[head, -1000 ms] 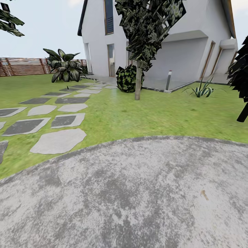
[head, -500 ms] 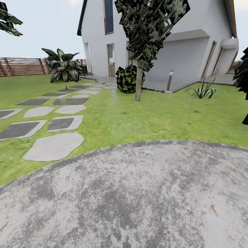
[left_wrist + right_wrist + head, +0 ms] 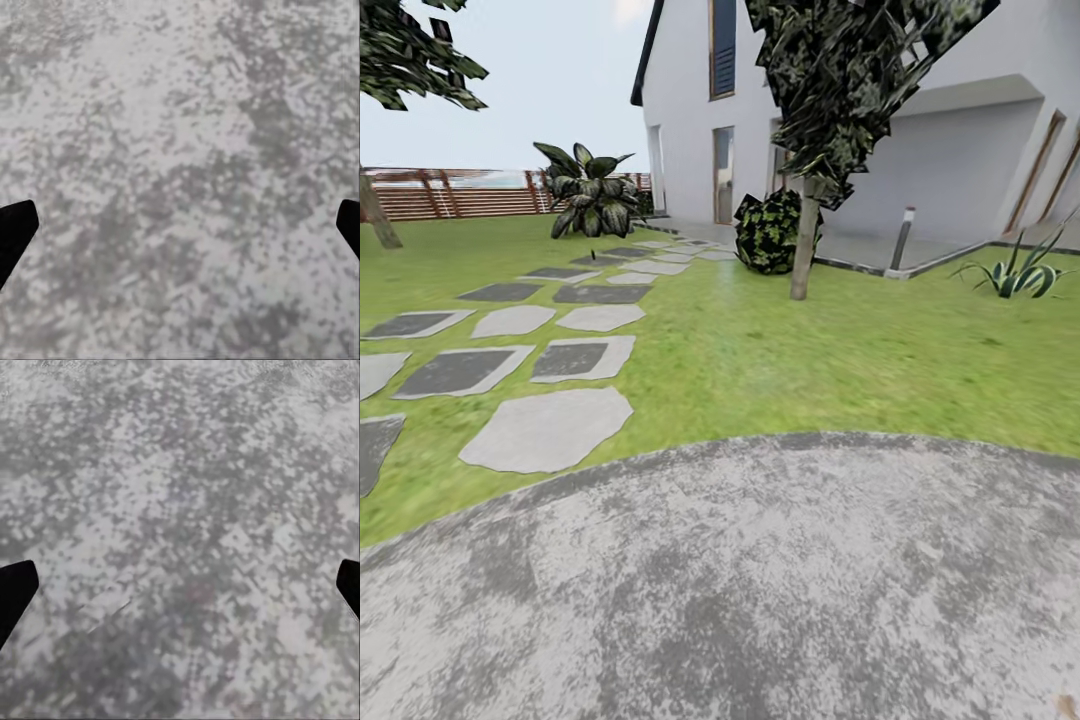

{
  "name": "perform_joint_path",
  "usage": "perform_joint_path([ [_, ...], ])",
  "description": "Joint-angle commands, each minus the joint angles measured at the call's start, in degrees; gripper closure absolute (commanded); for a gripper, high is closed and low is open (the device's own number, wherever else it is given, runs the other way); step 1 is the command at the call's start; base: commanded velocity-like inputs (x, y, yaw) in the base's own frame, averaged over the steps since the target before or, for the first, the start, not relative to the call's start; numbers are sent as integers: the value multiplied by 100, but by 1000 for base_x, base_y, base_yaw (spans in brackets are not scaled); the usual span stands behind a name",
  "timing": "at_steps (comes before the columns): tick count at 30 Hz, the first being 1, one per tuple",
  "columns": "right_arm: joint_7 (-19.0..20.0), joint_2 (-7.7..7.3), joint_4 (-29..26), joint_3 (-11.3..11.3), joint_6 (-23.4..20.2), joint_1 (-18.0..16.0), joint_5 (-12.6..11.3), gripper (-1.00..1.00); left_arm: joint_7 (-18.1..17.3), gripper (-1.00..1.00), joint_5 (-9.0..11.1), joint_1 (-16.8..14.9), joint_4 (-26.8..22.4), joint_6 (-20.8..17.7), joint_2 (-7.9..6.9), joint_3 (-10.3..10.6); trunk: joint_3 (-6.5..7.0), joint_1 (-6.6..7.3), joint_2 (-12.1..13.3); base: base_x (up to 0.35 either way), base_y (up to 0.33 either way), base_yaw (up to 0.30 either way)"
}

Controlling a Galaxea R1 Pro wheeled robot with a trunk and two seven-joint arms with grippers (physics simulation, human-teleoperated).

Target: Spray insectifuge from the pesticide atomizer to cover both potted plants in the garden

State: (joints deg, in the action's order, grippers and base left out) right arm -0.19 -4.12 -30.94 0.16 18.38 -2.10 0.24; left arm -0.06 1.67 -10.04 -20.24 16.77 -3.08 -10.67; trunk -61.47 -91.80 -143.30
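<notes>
Your main risk here is hunting in the wrong place: the pesticide atomizer is probably the small dark upright thing far off by the stepping slabs, not on the mottled grey stone patio (image 3: 760,600) you stand on. A second risk is spraying the wrong greenery. Beyond the patio, past the stepping slabs (image 3: 550,430), a broad-leaved speckled plant (image 3: 592,190) stands in front of the brown slatted fence (image 3: 450,193); from here you cannot make out a pot, nor whether it is one plant or two close together. The spiky striped agave (image 3: 1015,275), the dark round shrub (image 3: 770,232) and the tree (image 3: 805,240) beside it, all between the patio and the house (image 3: 960,160), are not your targets.

Your left gripper (image 3: 180,225) and right gripper (image 3: 180,585) both hang over bare patio stone, fingertips spread wide at the frame edges, nothing between them.
</notes>
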Motion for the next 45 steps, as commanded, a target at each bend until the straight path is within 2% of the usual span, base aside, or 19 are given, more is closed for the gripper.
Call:
perform_joint_path([
  [1, -1, 2, 4, 2, 16, 1, 2, -100, -1, -100, 17, -2, 9, 19, 1, -3, -5, -2, -2, 339, 73, 278],
  [26, 2, 16, 27, 7, 16, 1, 3, -100, -10, -100, -44, -6, 21, 24, 41, 47, -5, -2, -2, 308, 184, 278],
  [32, 1, 16, 27, 8, 16, 0, 2, -100, -3, -100, -57, -15, 218, 28, 36, 57, 5, -2, -2, 294, 203, 264],
  [45, 2, 16, 44, 2, 13, -1, 10, -100, -3, -100, -61, -15, 248, 28, 15, 63, 24, -2, -2, 297, 180, 53],
])
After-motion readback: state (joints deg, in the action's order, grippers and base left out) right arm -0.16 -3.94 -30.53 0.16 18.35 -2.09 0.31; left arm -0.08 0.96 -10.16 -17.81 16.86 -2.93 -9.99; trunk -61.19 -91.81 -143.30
